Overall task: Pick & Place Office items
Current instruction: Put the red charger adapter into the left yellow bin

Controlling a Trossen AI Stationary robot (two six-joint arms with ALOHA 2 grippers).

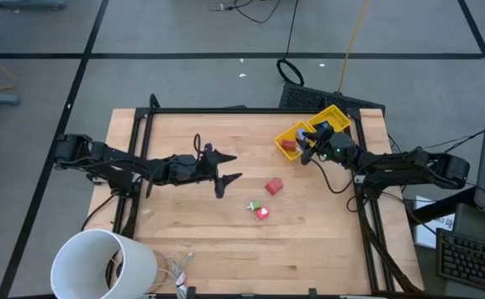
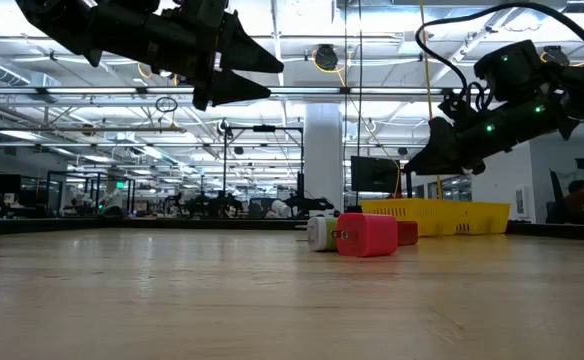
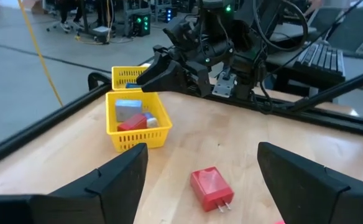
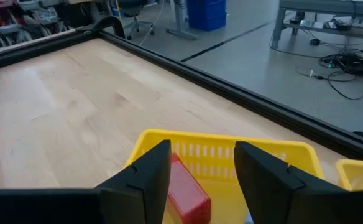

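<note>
I see the right gripper parted and empty over a slotted yellow bin. Left gripper gapes wide, empty, above bare wood. A glossy red block lies mid-table; the green bit is possibly plastic.

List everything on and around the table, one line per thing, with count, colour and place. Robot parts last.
yellow bins: two separate bins side by side, yellow, table's far right corner.
items in bin: a red block and a grey-blue piece showing, in the bin nearer the table's middle.
red block: one, red, with metal prongs, mid-table.
green bit: one, green and white, beside the pink-red bit.
pink-red bit: one, bright, mid-table.
white cylinder: one, near left corner.
left gripper: open, above the table left of the red block.
right gripper: open, empty, over a bin.
</note>
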